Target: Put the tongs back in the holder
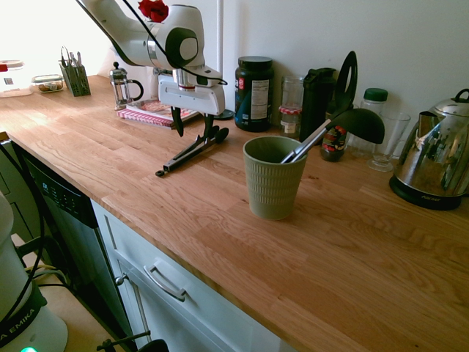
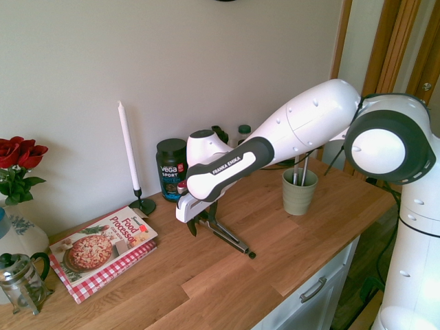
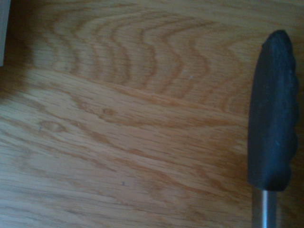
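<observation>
tongs (image 1: pixel 189 152), one slim silver pair with black tips, lay on the wooden counter (image 1: pixel 352 257); one ribbed sage green holder (image 1: pixel 273 178) held two utensils; gripper (image 1: pixel 193 125) hung spread, grasping nothing.

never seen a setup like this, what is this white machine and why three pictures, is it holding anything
The white machine is a robot arm with a two-fingered claw at its end. Two pictures come from cameras standing in the kitchen on opposite sides of the arm. The third comes from a camera on the arm's wrist, looking down from close by: it shows the wooden countertop and one black tip of the tongs.

The claw is open, points down, and holds nothing. It hangs just over the black tips of the tongs, which lie flat on the countertop. Further along the countertop stands a green ribbed holder with a black ladle in it. Also there: a cookbook, a candle, a kettle and a dark tub.
</observation>
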